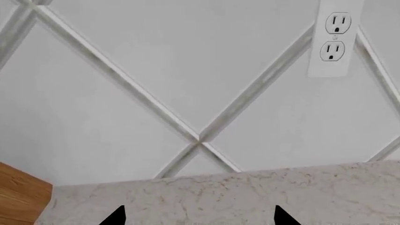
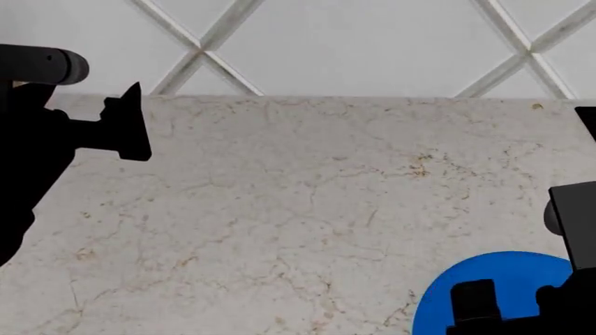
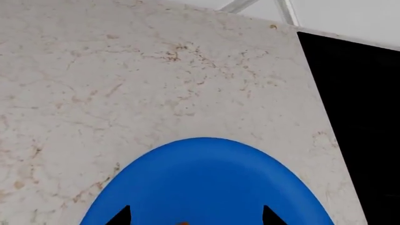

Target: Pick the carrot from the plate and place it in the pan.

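Note:
The blue plate (image 2: 503, 276) lies on the counter at the front right and fills the lower part of the right wrist view (image 3: 206, 178). Only an orange tip of the carrot (image 3: 181, 223) shows, at the edge of that view between the jaw tips. My right gripper (image 3: 195, 218) is open above the plate, its jaws spread either side of the carrot tip; it also shows in the head view (image 2: 517, 303). My left gripper (image 1: 198, 218) is open and empty over the counter near the back wall, at the far left in the head view (image 2: 130, 125). The pan is out of view.
The marble counter (image 2: 298, 209) runs back to a diamond-tiled wall (image 2: 373, 42). A wall outlet (image 1: 336, 37) and a wooden block edge (image 1: 22, 197) show in the left wrist view. A flat black surface (image 3: 356, 117) borders the counter beyond the plate.

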You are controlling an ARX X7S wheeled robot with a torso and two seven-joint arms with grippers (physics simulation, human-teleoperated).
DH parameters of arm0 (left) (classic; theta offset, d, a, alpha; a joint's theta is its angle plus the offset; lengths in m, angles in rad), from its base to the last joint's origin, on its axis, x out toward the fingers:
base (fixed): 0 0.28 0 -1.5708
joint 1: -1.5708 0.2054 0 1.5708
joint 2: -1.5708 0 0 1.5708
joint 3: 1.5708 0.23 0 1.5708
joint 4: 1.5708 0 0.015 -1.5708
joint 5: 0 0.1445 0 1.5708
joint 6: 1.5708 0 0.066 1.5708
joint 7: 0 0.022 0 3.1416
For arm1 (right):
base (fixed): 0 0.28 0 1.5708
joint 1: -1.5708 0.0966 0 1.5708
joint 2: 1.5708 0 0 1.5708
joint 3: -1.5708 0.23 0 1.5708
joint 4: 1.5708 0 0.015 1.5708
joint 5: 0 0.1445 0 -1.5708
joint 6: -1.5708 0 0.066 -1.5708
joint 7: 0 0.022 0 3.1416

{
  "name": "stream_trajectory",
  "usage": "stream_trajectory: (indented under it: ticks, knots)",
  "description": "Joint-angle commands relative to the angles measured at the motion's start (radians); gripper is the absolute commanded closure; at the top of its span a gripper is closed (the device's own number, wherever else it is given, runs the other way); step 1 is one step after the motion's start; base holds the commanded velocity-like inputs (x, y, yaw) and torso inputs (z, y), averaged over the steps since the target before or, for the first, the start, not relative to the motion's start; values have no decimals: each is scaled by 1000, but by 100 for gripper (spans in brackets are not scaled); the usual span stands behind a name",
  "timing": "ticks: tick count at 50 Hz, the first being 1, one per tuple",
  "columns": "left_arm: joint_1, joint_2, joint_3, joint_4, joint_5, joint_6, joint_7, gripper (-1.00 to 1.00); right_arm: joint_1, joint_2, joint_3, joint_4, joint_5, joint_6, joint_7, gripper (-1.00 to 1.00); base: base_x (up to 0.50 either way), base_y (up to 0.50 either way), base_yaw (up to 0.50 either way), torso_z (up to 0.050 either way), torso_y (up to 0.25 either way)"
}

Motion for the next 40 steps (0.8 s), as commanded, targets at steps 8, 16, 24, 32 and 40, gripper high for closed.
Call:
stream_trajectory:
  ticks: [8,16,24,32,40]
  knots:
    - [6,-3,6,-9,0,15,2,-100,-23,38,-16,-14,27,-20,17,-100,0,0,0,0,0]
    - [10,-3,8,-12,-3,20,2,-100,-31,52,-27,-16,37,-28,25,-100,0,0,0,0,0]
    - [9,-6,7,-10,-5,18,-2,-100,-48,46,-21,-16,13,-33,-1,-100,0,0,0,0,0]
    - [6,-3,14,-24,-1,28,1,-100,-72,44,-9,-20,-10,-38,-31,-100,0,0,0,0,0]
    - [5,-5,14,-14,-7,20,-5,-100,-103,40,-1,-24,-39,-45,-55,-100,0,0,0,0,0]
